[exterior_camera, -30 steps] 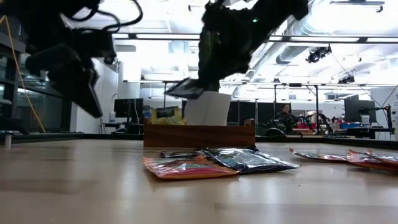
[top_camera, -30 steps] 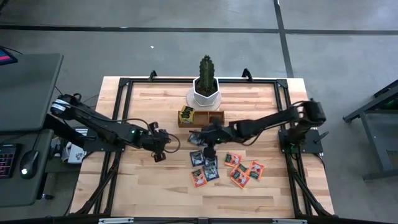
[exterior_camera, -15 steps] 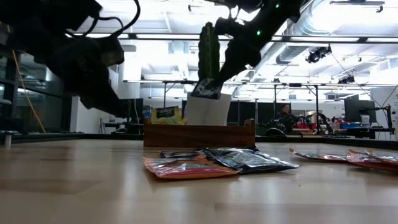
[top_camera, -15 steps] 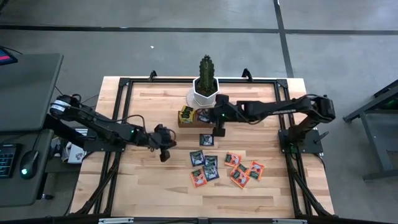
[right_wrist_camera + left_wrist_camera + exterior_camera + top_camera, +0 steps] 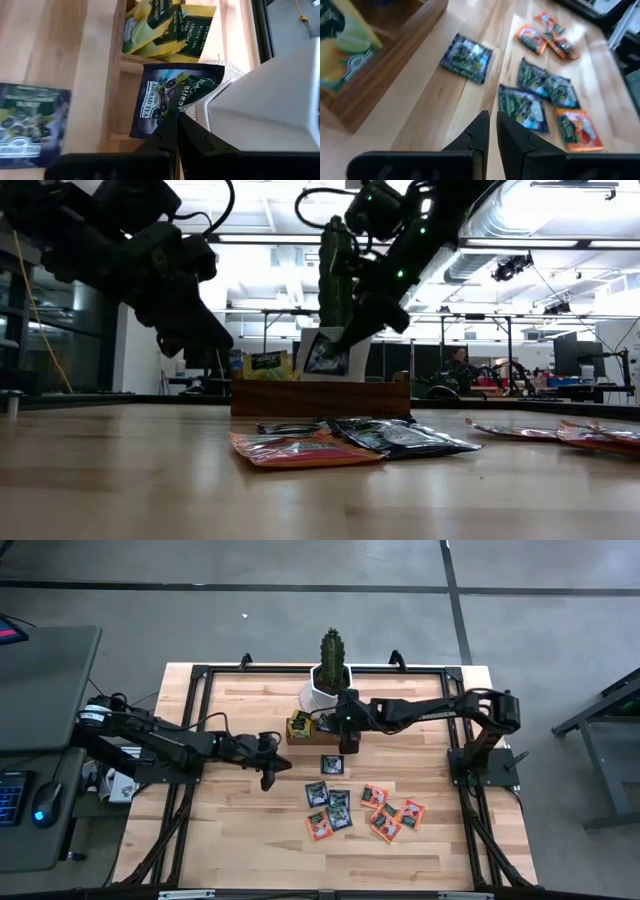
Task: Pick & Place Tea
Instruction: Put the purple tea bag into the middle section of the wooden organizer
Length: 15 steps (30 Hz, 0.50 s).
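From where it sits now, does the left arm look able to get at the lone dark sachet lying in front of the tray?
Probably yes. The left gripper hovers empty beside that sachet, with bare table between them. The right gripper holds another dark sachet above the tray, close by but not over the lone one.

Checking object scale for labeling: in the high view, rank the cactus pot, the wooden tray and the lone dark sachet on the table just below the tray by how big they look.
1. Wooden tray, widest, though the right gripper covers part of it.
2. Cactus pot, close behind; it stands taller, nearer the camera, so this ranking is unsure.
3. Lone dark sachet, clearly smallest.
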{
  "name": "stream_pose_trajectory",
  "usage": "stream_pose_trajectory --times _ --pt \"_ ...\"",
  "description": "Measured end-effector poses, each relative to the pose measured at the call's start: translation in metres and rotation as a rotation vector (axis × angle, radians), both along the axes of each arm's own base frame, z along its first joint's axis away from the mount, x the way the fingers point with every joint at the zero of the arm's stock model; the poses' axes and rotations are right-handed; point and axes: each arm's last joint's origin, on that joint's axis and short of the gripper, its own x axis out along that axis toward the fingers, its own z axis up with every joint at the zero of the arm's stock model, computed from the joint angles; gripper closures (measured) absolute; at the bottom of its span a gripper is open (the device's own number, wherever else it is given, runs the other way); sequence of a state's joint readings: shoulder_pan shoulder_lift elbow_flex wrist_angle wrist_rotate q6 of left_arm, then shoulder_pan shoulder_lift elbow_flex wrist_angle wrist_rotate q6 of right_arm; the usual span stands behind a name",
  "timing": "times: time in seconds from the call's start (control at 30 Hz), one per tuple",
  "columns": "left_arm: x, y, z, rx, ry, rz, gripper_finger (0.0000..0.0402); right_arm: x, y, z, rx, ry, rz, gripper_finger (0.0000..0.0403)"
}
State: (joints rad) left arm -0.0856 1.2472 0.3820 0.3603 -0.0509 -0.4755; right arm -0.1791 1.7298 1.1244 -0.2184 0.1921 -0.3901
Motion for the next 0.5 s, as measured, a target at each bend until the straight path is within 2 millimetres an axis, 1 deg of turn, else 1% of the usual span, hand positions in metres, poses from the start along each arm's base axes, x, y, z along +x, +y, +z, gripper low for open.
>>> stream_pose_trajectory --times 0.13,0.33,0.5 --pt "0.0 0.001 0.0 -0.009 -0.004 -0.008 0.0368 0.007 -0.001 -0.007 -0.042 -0.014 -0.019 0.0403" --pt "0.0 0.0 0.0 -0.032 -0.002 -0.026 0.0368 0.013 -0.002 -0.02 -0.046 -0.008 -0.006 0.0403" --pt "0.0 0.0 0.0 -0.045 -0.002 -0.02 0.0368 0.014 -0.002 -0.028 -0.034 0.026 0.018 0.0403"
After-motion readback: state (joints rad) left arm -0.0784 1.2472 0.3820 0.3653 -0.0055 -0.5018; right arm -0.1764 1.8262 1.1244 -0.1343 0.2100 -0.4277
